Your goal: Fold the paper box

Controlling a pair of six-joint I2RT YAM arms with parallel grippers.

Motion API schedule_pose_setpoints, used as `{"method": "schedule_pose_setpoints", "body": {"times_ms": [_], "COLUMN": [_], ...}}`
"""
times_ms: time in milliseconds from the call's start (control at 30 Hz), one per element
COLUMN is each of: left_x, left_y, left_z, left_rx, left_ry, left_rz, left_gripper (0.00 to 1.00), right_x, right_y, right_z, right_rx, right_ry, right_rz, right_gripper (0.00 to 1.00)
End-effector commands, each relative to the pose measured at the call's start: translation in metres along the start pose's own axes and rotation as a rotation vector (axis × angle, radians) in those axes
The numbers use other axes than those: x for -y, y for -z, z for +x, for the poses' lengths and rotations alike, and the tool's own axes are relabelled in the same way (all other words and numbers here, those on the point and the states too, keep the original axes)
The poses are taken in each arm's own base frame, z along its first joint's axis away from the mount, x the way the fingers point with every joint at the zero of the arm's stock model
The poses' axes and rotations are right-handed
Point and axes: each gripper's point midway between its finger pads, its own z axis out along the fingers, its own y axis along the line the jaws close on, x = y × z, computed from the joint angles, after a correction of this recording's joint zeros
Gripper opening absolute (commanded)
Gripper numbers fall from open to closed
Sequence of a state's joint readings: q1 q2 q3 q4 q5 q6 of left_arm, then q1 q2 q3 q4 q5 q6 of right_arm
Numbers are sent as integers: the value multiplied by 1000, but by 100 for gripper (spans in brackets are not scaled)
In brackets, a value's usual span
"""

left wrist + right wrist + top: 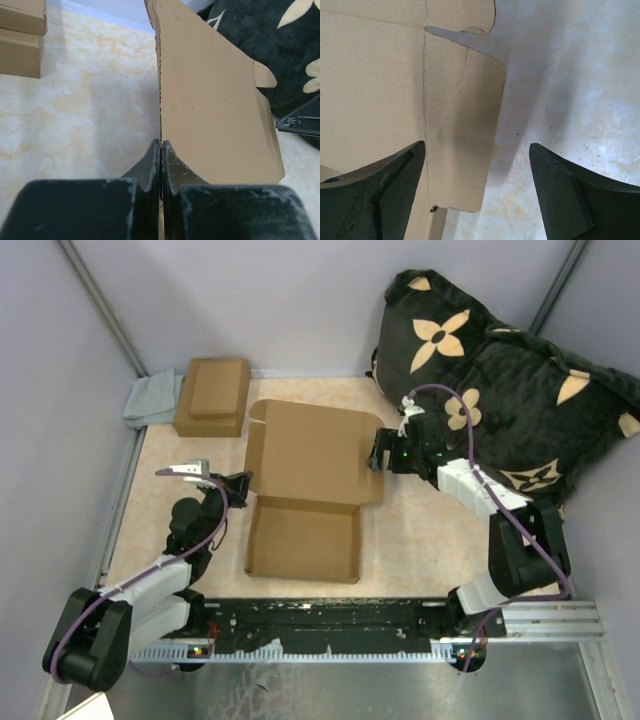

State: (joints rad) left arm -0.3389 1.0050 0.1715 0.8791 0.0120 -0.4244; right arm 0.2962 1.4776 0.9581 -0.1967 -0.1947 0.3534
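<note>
The paper box (310,455) lies opened out in the middle of the table (420,540). Its shallow tray is toward the near edge and its broad lid panel toward the far edge.

The left gripper (238,483) is at the box's left side, where tray and lid meet. In the left wrist view its fingers (150,170) are pressed together with no gap. The cardboard's dotted crease line runs straight into the seam between them, so they appear to pinch the thin edge of the box (210,110).

The right gripper (378,452) is at the lid's right edge. In the right wrist view its fingers (385,185) are spread wide and grip nothing. A rounded side flap (462,125) lies between them, closer to the finger on the left of that picture, with bare table (570,75) filling the remaining gap.

Only the top view shows the whole box and the surroundings. A smaller brown box (212,395) and a grey cloth (152,398) sit at the far left corner, and a black cushion with tan flowers (500,390) is at the far right. Only the wrist views show how far each pair of fingers is opened.
</note>
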Motion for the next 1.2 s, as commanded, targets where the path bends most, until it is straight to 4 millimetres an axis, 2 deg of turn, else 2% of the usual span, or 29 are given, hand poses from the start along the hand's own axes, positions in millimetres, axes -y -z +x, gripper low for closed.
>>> {"method": "schedule_pose_setpoints", "body": {"times_ms": [0, 167, 367, 467, 667, 733, 900, 1000, 1100, 1167], "left_x": [14, 14, 11, 11, 16, 17, 20, 20, 20, 20], "left_y": [3, 4, 4, 4, 6, 6, 9, 11, 11, 8], "left_z": [-22, -22, -21, -23, -27, -28, -31, -33, -35, -36], "left_rx": [97, 100, 101, 104, 113, 115, 126, 134, 136, 133], "left_ry": [-26, -33, -37, -38, -36, -36, -41, -44, -46, -47], "left_rz": [67, 68, 54, 56, 72, 77, 90, 88, 87, 84], "left_gripper": [0, 0, 0, 0, 0, 0, 0, 0, 0, 1], "right_x": [-17, -40, -69, -75, -83, -84, -74, -71, -69, -67], "right_y": [-8, -13, 6, 14, 21, 19, 0, -6, -8, -8], "right_z": [-37, -43, -55, -59, -65, -68, -62, -62, -63, -65], "right_rx": [104, 106, 142, 137, 120, 113, 39, 20, 28, 41], "right_ry": [71, 88, 78, 80, 127, 140, 131, 125, 122, 128], "right_rz": [-79, -213, -348, -353, -310, -293, -241, -223, -204, -183], "right_gripper": [86, 83, 66, 60, 58, 58, 55, 44, 22, 14]}}
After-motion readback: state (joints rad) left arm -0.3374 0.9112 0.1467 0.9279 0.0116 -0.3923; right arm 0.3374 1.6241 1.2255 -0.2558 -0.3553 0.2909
